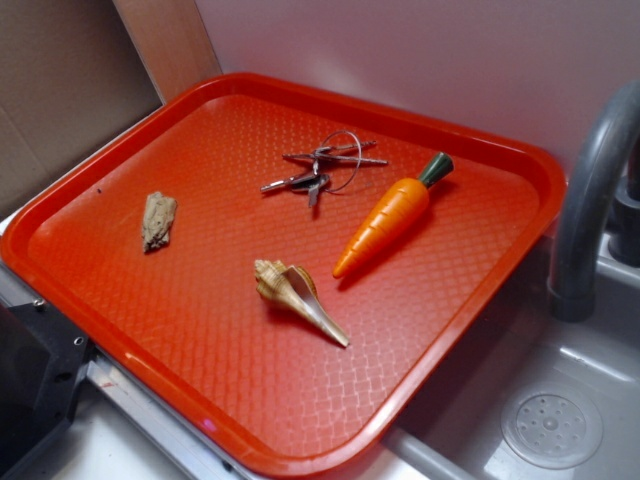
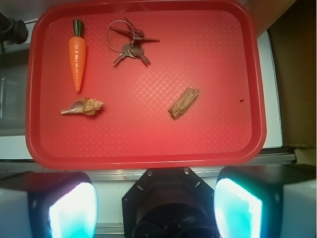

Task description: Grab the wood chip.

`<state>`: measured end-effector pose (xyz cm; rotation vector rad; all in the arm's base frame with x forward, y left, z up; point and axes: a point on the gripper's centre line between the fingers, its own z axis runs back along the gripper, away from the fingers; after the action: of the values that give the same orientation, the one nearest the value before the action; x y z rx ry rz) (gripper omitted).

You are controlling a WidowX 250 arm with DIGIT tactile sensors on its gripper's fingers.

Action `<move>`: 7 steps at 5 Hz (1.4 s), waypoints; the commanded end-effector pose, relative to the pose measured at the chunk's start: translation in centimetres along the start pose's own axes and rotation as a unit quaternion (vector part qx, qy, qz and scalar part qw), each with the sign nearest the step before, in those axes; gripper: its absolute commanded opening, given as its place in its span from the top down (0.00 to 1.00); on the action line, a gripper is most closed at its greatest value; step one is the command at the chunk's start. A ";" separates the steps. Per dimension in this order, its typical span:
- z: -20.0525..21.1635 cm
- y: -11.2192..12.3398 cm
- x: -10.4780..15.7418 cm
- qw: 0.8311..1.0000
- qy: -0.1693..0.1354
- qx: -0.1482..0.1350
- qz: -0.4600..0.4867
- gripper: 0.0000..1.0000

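Hovering high above the near edge of the tray, the pincer (image 2: 155,206) has its two fingers spread wide with nothing between them; only the pale, glowing pads (image 2: 73,210) show at the bottom of the wrist view.

Task progress: grasp not yet begun, by my reading. Small flat pale tan-grey wood chip (image 2: 184,103), rough-edged and oblong, lies untouched on the tray, well apart from the pincer, ahead of it and slightly to its right in the wrist view. It rests at a slant. Left to do: travel out over the chip, descend, turn to suit its slant, close on it, lift.

Container: broad red plastic tray (image 2: 250,74) with raised rim and a textured diamond-pattern floor. Four things in it, all apart from one another:
- wood chip, nearest the pincer's right side
- glossy cream-brown spiral seashell with pointed tail (image 2: 83,106), ahead and to the left
- orange toy carrot with dark green top (image 2: 77,55), farther ahead on the left, beyond the shell
- bunch of metal keys on a wire ring (image 2: 130,42), far side, roughly centre

Exterior view shows a grey sink basin (image 1: 560,400) and grey curved faucet (image 1: 590,190) beside the tray; the chip sits at the tray end away from them.
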<state>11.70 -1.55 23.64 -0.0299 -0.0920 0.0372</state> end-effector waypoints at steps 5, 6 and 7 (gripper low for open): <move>-18.1 6.4 3.9 0.925 0.037 0.022 0.376 0.00; -20.2 7.9 3.0 0.934 0.054 0.022 0.352 0.00; -21.3 8.7 3.7 0.942 0.061 0.018 0.328 0.00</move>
<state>17.15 5.32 2.71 -0.0254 0.0643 0.6839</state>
